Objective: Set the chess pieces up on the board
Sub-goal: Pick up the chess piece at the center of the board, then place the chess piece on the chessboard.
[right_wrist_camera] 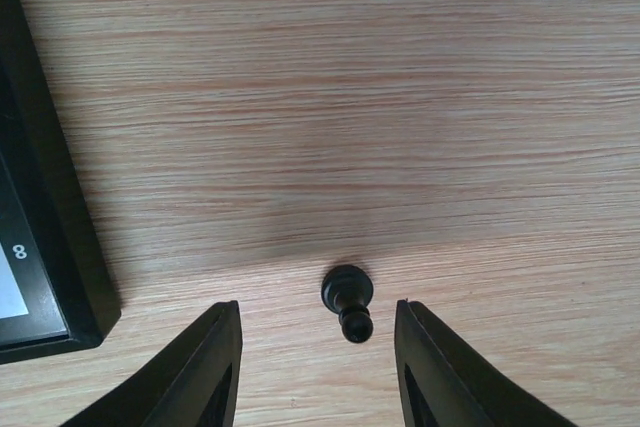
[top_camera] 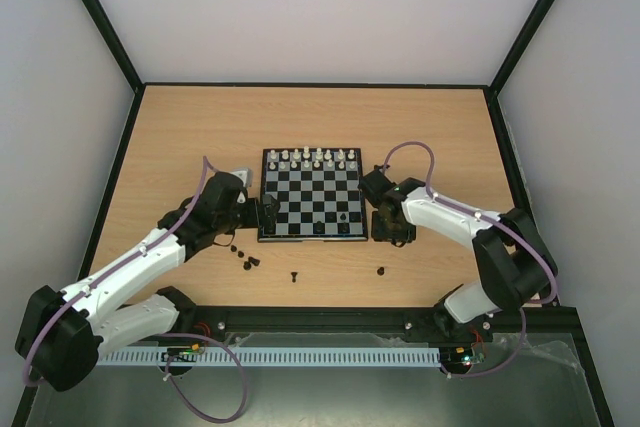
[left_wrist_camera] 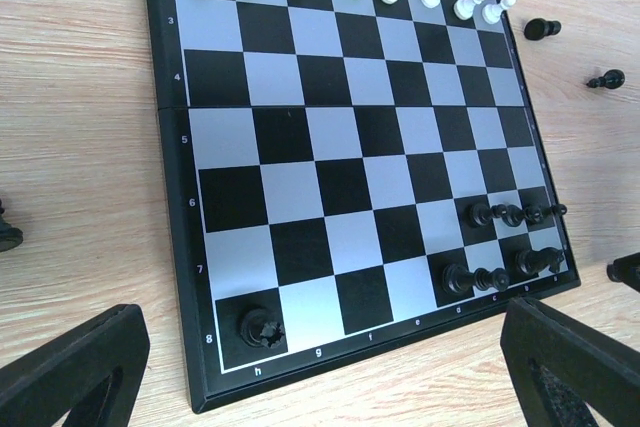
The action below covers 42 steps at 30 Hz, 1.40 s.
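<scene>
The board [top_camera: 311,195] lies mid-table, with white chess pieces [top_camera: 312,158] along its far rows and a few black ones [top_camera: 340,218] at its near right. A black rook [left_wrist_camera: 260,327] stands on the h8 corner square, with several black pieces [left_wrist_camera: 500,215] further along those rows. My left gripper [left_wrist_camera: 320,377] hovers open just off that corner with nothing between its fingers [left_wrist_camera: 70,367]. Right of the board, my right gripper [right_wrist_camera: 318,367] stands open around a black pawn [right_wrist_camera: 347,297] upright on the table, with a gap on each side of it.
Loose black pieces lie on the wood in front of the board [top_camera: 247,262], [top_camera: 294,275], [top_camera: 381,270]. Two more [left_wrist_camera: 541,28], [left_wrist_camera: 605,78] sit beside the board's far side edge. The board's corner [right_wrist_camera: 50,247] is left of the right gripper.
</scene>
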### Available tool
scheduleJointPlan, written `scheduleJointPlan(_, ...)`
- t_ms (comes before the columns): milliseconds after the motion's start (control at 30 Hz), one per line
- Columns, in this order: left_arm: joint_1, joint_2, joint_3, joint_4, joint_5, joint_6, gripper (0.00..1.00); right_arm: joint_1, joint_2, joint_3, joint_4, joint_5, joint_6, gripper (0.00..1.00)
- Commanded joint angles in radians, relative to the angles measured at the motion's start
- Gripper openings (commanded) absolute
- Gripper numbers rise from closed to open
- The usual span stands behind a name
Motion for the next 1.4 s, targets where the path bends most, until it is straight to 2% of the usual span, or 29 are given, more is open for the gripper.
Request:
scheduleJointPlan(0, -0.006, -0.012, -0.008, 0.018, 0.012, 0.012, 0.99, -0.013, 0.028, -0.024, -0.002, -0.011, 0.017, 0.42)
scheduleJointPlan(167, -0.007, -0.013, -0.01, 0.02, 0.017, 0.013, 1.0, -0.034, 0.04, -0.053, 0.045, -0.048, 0.013, 0.37)
scheduleJointPlan(300, -0.008, -0.006, -0.01, 0.022, 0.021, 0.014, 1.0, -0.046, 0.048, -0.061, 0.057, -0.055, 0.008, 0.29)
scheduleJointPlan(367, -0.008, -0.006, -0.011, 0.024, 0.02, 0.015, 1.0, -0.05, 0.048, -0.063, 0.063, -0.062, 0.004, 0.2)
scheduleJointPlan(600, -0.008, 0.004, -0.012, 0.028, 0.017, 0.015, 0.99, -0.051, 0.018, -0.049, 0.056, -0.074, -0.005, 0.03)
scheduleJointPlan(800, -0.008, 0.004, -0.011, 0.021, -0.001, 0.013, 1.0, -0.05, -0.011, 0.038, 0.0, -0.082, -0.03, 0.01)
scheduleJointPlan(967, -0.007, 0.005, -0.003, 0.008, -0.03, 0.009, 0.99, -0.021, 0.01, 0.212, -0.08, -0.077, -0.072, 0.01)
scheduleJointPlan(1167, 0.003, -0.004, 0.011, -0.019, -0.074, -0.001, 0.99, 0.038, 0.169, 0.484, -0.121, -0.125, -0.155, 0.01)
scheduleJointPlan(1367, 0.039, -0.021, 0.002, -0.039, -0.093, -0.017, 0.99, 0.109, 0.365, 0.656, -0.143, -0.151, -0.214, 0.01)
